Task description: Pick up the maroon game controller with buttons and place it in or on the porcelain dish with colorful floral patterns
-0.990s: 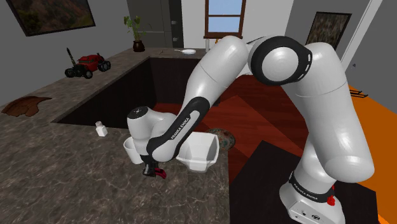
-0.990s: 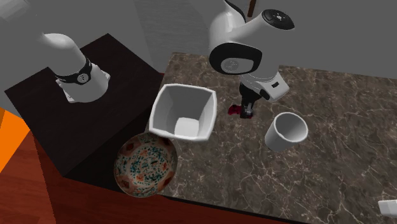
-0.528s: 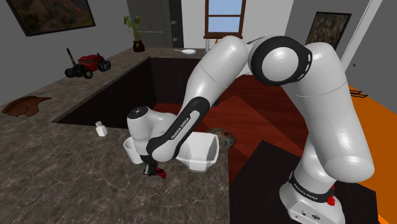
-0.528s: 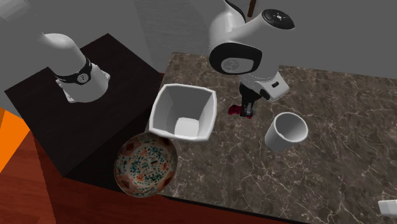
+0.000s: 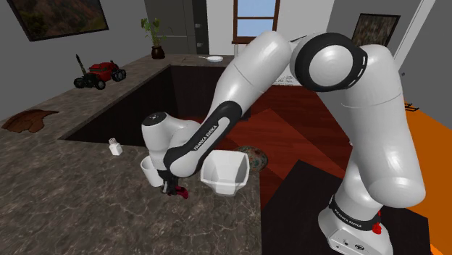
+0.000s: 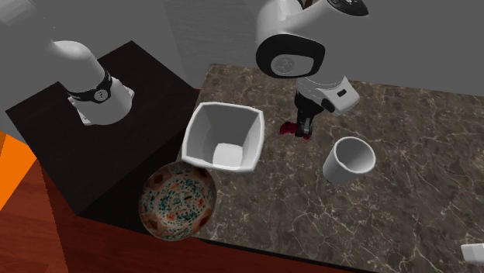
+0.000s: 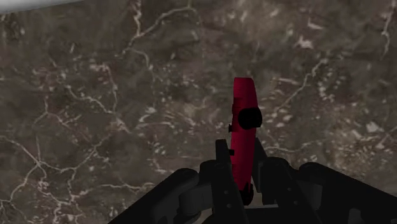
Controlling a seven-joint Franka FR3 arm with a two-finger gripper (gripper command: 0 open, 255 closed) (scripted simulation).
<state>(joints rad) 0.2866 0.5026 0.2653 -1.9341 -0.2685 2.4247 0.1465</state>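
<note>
The maroon game controller (image 7: 243, 118) stands on edge between my black fingers (image 7: 224, 164), one dark button facing out. My gripper (image 7: 242, 156) is shut on it, a little above the brown marble counter (image 7: 95, 127). In the second exterior view the gripper (image 6: 303, 126) holds the controller (image 6: 290, 128) between a white square bin and a white cup. From the shoulder view the controller (image 5: 180, 192) peeks out below the gripper (image 5: 172, 187). The floral dish (image 6: 177, 200) sits at the counter's corner beyond the bin; in the shoulder view the dish (image 5: 255, 156) is half hidden behind that bin.
The white square bin (image 6: 223, 138) stands between the gripper and the dish. A white cup (image 6: 349, 159) is close on the other side. A small white shaker (image 5: 114, 147) and a red toy vehicle (image 5: 100, 74) sit farther along the counter. The dark stand (image 6: 70, 147) adjoins the counter.
The fingers finished closing on the controller. The arm has risen since, and the controller has come up off the counter with the gripper.
</note>
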